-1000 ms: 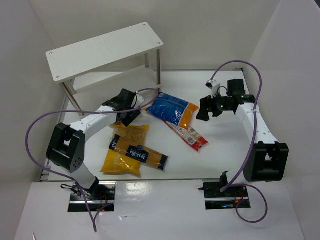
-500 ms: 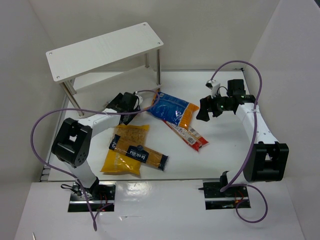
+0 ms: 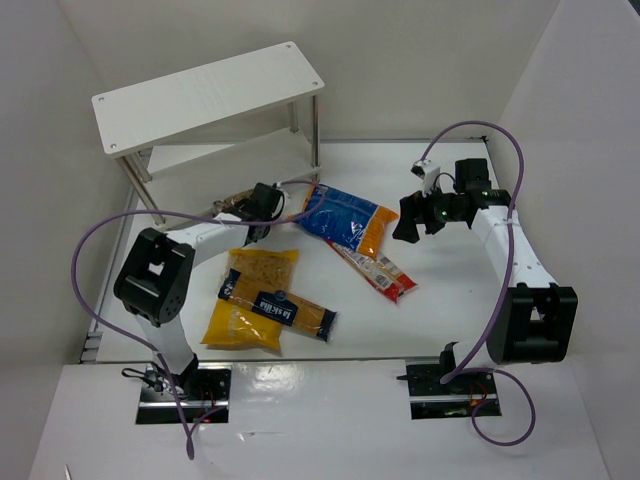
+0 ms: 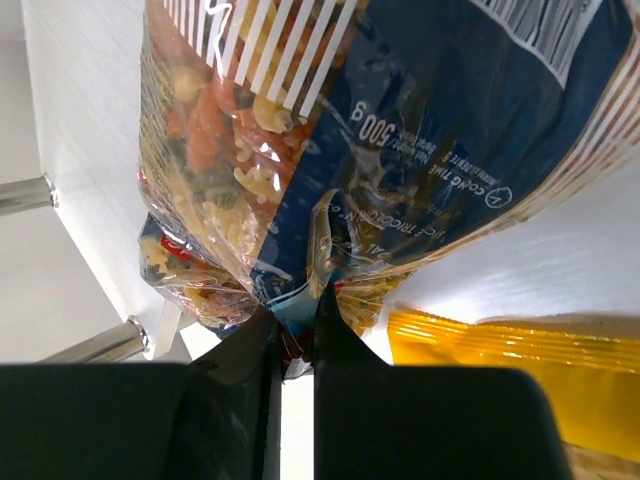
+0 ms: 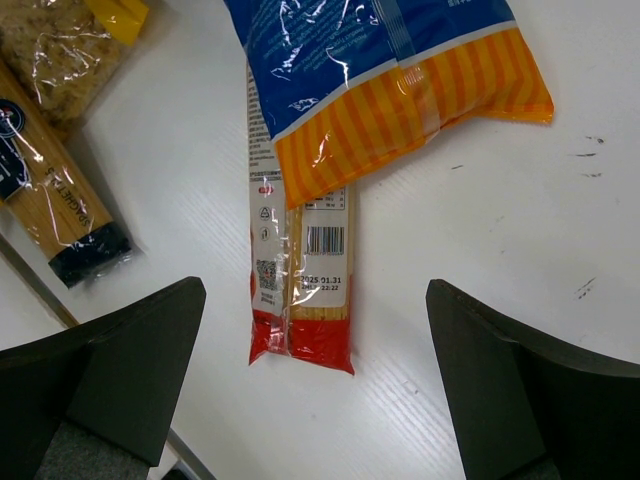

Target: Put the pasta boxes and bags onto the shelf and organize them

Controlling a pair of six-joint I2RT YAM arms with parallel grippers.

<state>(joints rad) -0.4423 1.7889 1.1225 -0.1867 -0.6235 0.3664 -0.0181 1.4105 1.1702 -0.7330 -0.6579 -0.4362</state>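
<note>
A blue bag with an orange end (image 3: 345,220) lies mid-table; my left gripper (image 3: 262,207) is shut on the end of a coloured pasta bag to its left. In the left wrist view the black jaws (image 4: 295,322) pinch that end, and the bag (image 4: 420,120) fills the view above. A narrow red packet (image 3: 378,270) lies partly under the blue bag's orange end. My right gripper (image 3: 410,225) hovers open to the right of both, with the red packet (image 5: 300,300) below its wide-apart fingers. The white two-tier shelf (image 3: 210,95) stands at the back left.
In front of the left arm lies a yellow-orange bag (image 3: 240,322) of tan pasta (image 3: 262,268), with a long navy-labelled packet (image 3: 280,306) across it. Silver shelf legs (image 4: 25,192) stand close to the left gripper. White walls enclose the table.
My left gripper has moved down to the coloured pasta bag and closed on it. The left arm's elbow swung right. The right arm has not moved.
</note>
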